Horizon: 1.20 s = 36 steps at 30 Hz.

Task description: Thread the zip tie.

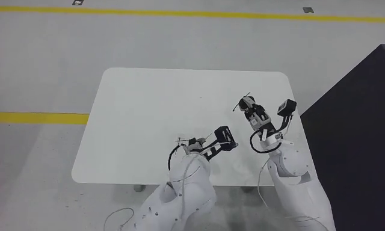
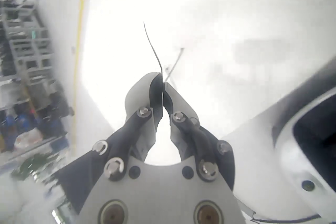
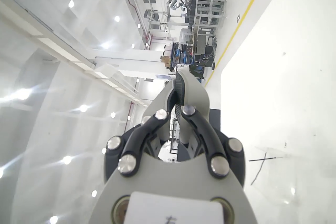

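Black zip tie (image 2: 153,47) stands pinched in the left gripper (image 2: 162,78) near the front edge of the table (image 1: 150,98), its long axis seemingly running toward the right gripper (image 3: 179,80), which hangs pressed together toward the right edge.

A white rectangular label (image 3: 176,205) sat on the grey metal base of the right gripper (image 3: 179,76), and it carried part of one dark printed character (image 3: 170,219). The picture's edge cut the character off, so it could not be read. Two small dark square plates (image 1: 78,2) (image 1: 308,10) lay on the pale grey floor beyond the table, too small to tell whether they bore any print. A long yellow painted line (image 1: 192,14) ran across that floor near them and a second yellow line (image 1: 42,118) ran closer in. Both were plain stripes without letters or numbers. No other writing was legible.
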Each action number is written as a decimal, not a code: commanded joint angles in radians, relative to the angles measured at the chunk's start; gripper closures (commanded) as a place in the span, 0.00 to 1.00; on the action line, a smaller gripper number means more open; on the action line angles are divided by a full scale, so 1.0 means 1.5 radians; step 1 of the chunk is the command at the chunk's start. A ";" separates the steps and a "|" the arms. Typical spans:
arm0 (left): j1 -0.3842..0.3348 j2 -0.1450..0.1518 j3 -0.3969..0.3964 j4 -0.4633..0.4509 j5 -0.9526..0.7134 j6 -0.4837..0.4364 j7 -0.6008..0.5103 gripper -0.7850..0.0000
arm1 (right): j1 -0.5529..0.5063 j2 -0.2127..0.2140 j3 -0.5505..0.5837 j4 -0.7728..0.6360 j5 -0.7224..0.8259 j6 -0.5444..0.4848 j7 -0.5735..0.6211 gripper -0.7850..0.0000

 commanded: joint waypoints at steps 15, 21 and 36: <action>-0.071 0.030 -0.078 0.044 -0.430 0.035 -0.034 1.00 | -0.014 0.006 0.013 -0.037 -0.054 -0.075 0.061 1.00; -0.138 0.059 -0.139 0.161 -0.669 0.056 -0.043 1.00 | -0.027 0.021 0.078 -0.054 -0.073 -0.116 0.163 1.00; -0.209 0.118 -0.109 0.241 -1.112 0.063 -0.043 1.00 | -0.032 0.032 0.114 -0.065 -0.098 -0.146 0.235 1.00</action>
